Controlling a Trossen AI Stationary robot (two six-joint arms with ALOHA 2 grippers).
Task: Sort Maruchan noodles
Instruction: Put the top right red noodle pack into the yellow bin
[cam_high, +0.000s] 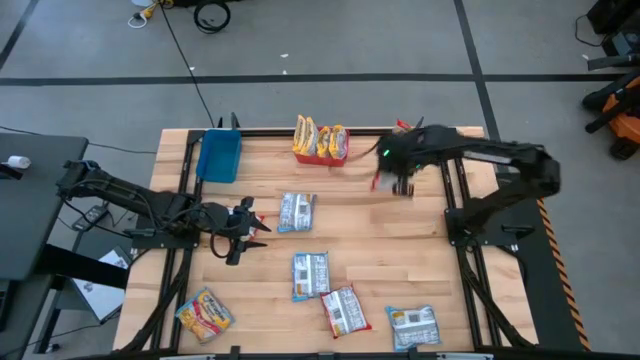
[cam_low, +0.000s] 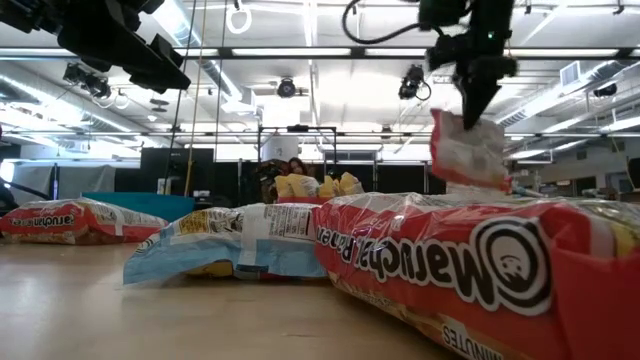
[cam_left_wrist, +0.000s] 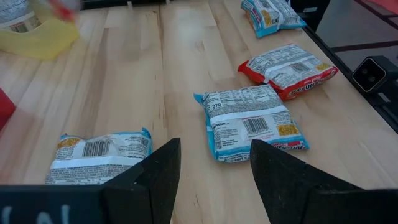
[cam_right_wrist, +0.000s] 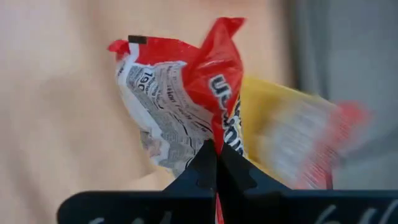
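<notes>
My right gripper (cam_high: 393, 180) hangs high over the table's far right part, shut on a red-and-white Maruchan packet (cam_low: 467, 150) that dangles under it. My left gripper (cam_high: 256, 226) stands open at the left of the middle, nothing between its fingers (cam_left_wrist: 158, 171). Just beyond it lie two blue-and-white packets (cam_left_wrist: 252, 121) (cam_left_wrist: 99, 152), flat on the wood. Along the near edge lie a red-and-white packet (cam_high: 345, 310), a blue one (cam_high: 413, 326) and a yellow-orange one (cam_high: 205, 313). My right gripper pinches the red-and-white packet by a crumpled upper edge (cam_right_wrist: 214, 134) between its two fingertips. The fingers come from above, pointing steeply down. The packet hangs below them, lifted clear of the table, with its printed back (cam_right_wrist: 161, 106) turned toward the wrist camera.
A blue bin (cam_high: 218, 156) stands at the far left of the table. A red bin (cam_high: 322, 146) at the far middle holds yellow packets. A yellow container (cam_left_wrist: 37, 38) shows far off in the left wrist view. Bare wood lies between the arms and at the right.
</notes>
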